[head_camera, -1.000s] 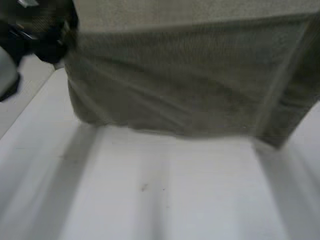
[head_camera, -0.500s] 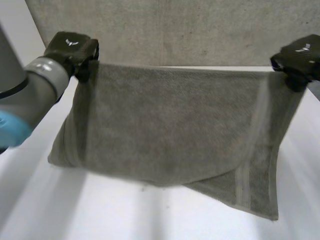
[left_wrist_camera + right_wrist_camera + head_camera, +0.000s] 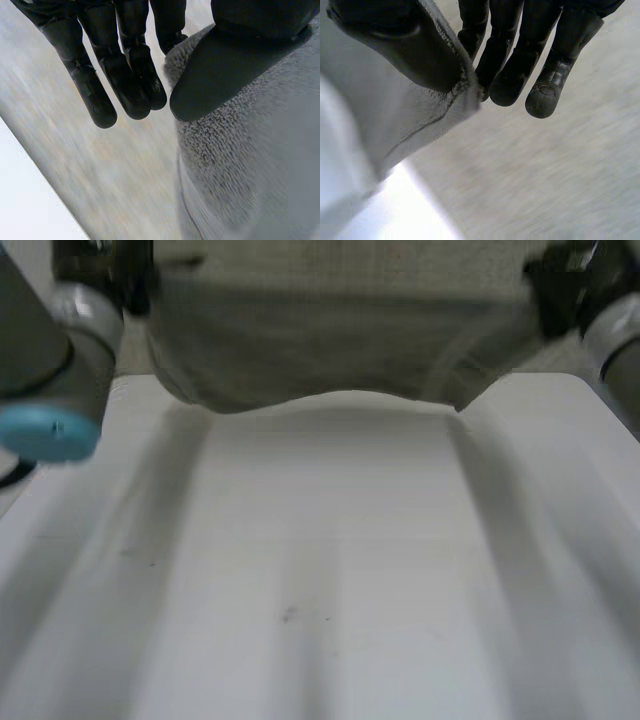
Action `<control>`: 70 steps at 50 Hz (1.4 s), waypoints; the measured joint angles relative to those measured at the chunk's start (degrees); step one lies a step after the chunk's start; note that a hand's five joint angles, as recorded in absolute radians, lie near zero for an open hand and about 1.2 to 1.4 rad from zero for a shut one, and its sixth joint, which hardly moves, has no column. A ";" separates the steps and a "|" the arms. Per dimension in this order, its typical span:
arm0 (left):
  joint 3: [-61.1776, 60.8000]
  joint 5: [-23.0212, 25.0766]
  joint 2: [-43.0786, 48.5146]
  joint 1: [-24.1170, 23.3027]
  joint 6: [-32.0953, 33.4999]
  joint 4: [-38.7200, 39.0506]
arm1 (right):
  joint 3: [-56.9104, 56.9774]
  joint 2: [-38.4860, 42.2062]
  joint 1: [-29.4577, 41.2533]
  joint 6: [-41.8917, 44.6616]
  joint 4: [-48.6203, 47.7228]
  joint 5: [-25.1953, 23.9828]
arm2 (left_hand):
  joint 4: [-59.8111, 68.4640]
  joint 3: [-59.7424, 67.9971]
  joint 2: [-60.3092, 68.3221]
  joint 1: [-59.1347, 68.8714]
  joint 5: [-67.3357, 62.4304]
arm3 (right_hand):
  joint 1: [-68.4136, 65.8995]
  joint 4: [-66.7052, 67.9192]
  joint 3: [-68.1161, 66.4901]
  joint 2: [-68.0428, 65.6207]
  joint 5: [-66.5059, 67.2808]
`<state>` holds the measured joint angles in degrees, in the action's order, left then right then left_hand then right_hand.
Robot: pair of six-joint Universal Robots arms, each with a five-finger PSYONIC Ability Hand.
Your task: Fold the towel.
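- Well, the towel (image 3: 330,350) hangs spread in the air across the far end of the white table (image 3: 320,580), stretched between the two hands; its lower edge dips near both sides and rises in the middle; whether that edge touches the table cannot be told.
- At the towel's left upper corner is the left hand (image 3: 120,70); in its wrist view the thumb (image 3: 225,75) lies flat on the looped nap and presses the cloth against the straight fingers (image 3: 100,100), so the corner is pinched; the rest of the cloth falls away beyond the thumb.
- At the right upper corner is the right hand (image 3: 520,60); its thumb (image 3: 395,45) lies across the hemmed edge, with the straight fingers just behind the cloth, so this corner is pinched too.
- Further out, the left arm (image 3: 50,360), grey with a light-blue cap (image 3: 45,432), stands beside the table's left side; the grey right arm (image 3: 615,340) reaches in at the right.
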<state>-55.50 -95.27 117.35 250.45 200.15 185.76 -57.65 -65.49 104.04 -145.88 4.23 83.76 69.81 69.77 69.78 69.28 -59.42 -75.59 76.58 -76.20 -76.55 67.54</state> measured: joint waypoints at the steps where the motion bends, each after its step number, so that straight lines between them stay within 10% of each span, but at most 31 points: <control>1: -3.96 -0.05 -1.00 0.25 -0.13 0.01 | -2.56 -0.18 -0.03 0.47 1.05 -0.59 | 0.00 0.00 0.00 0.00 0.00 | 0.00 0.00 0.00 0.00 0.00; 16: -47.31 2.72 -4.47 0.86 2.35 5.98 | -34.69 1.91 -0.37 13.27 -1.39 -3.79 | 0.00 0.00 0.01 0.01 0.00 | 0.00 0.00 0.00 0.00 0.25; 32: -50.20 2.72 -8.21 1.08 6.33 5.83 | -43.00 -2.83 -0.59 12.70 -15.93 -2.86 | -37.88 -37.83 -37.85 -37.20 37.47 | 0.00 0.00 0.00 0.00 0.25; 46: -46.03 4.29 -11.70 2.46 8.13 6.20 | -45.53 -2.19 -0.55 12.90 -19.02 -2.93 | -43.84 -43.74 -43.75 -43.03 43.64 | 0.00 0.00 0.00 0.00 0.25; 59: -45.24 4.33 -14.02 0.68 7.71 5.90 | -46.52 -1.63 -0.58 13.21 -20.81 -2.90 | -3.79 -3.80 -3.74 -3.94 3.86 | 0.00 0.00 0.00 0.00 0.25; 70: -50.43 3.94 -15.14 4.32 8.50 1.08 | -46.37 -1.37 -0.74 13.57 -21.29 -2.86 | -4.92 -4.89 -4.90 -3.99 4.19 | 0.00 0.00 0.00 0.00 0.25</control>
<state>-105.93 -91.33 102.22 254.78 208.65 186.84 -104.02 -66.86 103.31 -132.31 -17.07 80.90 64.89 64.88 64.88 65.30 -55.23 -75.59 76.58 -76.20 -76.55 67.79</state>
